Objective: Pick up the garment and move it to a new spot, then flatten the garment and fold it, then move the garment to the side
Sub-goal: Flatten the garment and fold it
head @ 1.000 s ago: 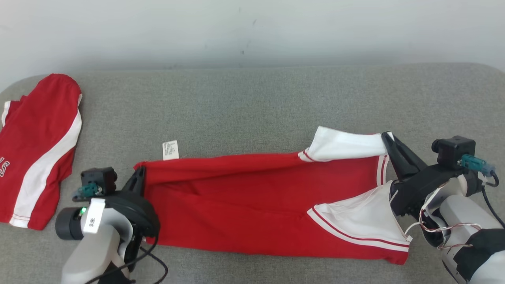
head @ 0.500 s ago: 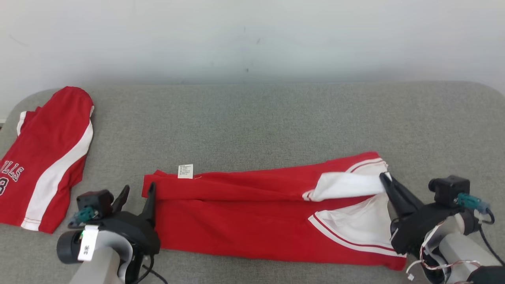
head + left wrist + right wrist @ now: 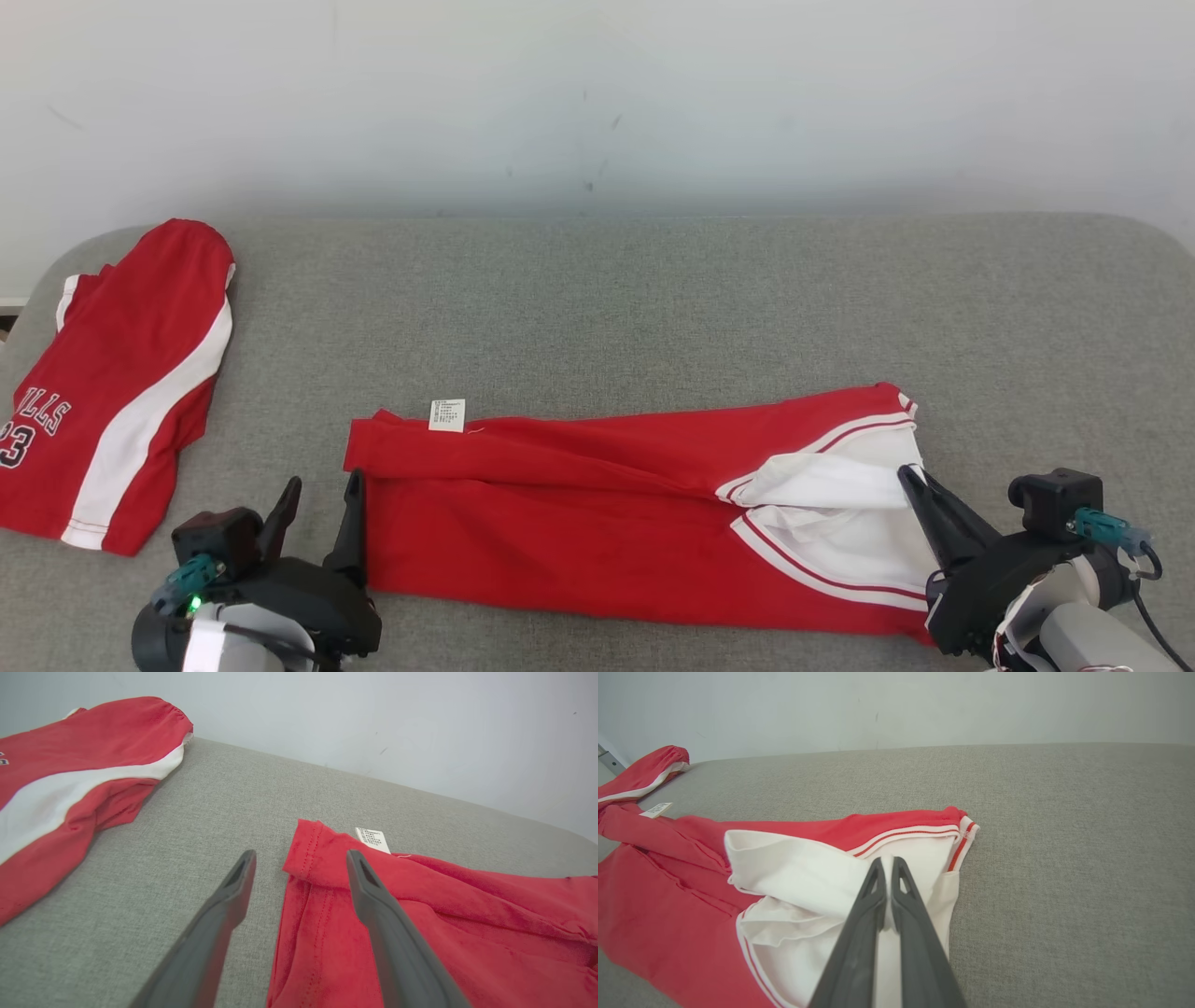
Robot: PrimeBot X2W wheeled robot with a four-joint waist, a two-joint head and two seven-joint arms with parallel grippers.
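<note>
Here, right claw (image 3: 906, 473) pinches garment (image 3: 579, 527); left claw (image 3: 324, 482) gapes.

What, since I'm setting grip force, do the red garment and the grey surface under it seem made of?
The red garment looks like soft, matte knit fabric, perhaps cotton or polyester jersey: it creases and shows stitched hems. The grey surface looks like coarse woven upholstery cloth, its weave visible.

On the table (image 3: 607, 308), garment (image 3: 579, 523) central — second garment (image 3: 112, 383) left.
</note>
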